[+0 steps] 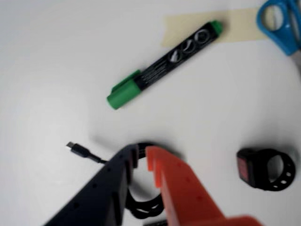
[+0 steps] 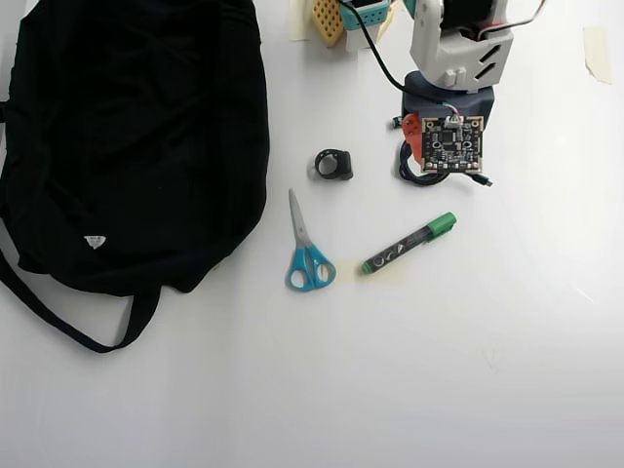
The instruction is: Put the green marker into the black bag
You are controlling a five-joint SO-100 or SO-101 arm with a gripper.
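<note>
A: Fingers (image 1: pixel 140 153) first. Wrist view shows one dark and one orange finger with only a narrow slit between the tips and nothing in it. They hang over the coiled cable (image 1: pixel 141 202), well short of the marker.

B: Inventory, largest to smallest?

A: White bench (image 2: pixel 487 370). Black bag (image 2: pixel 136 136) on the left side of the overhead view, slumped flat, strap trailing toward the bottom edge, small white logo near its lower part. I cannot make out an opening from above. Arm (image 2: pixel 453 58) at the top, right of centre. Blue-handled scissors (image 2: pixel 308 255) between bag and marker. Green marker (image 2: pixel 410 242) lies flat and diagonal below the arm, green cap pointing up-right in the overhead view, its other end resting on a strip of tape (image 1: pixel 211 26). Small black ring-shaped thing (image 2: pixel 334 164) lies near the arm's base.

B: Status?

A: Not grasped; my reading is that the approach has barely begun.

B: Risks?

A: Three, in my judgement. The gap looks too narrow for the barrel, so the fingers must spread first or they will push the marker away. The barrel is round and lies diagonal; a grip not squared across it could roll it out. The scissors sit on the direct line to the bag, and the flat bag may let the marker land on top.
</note>
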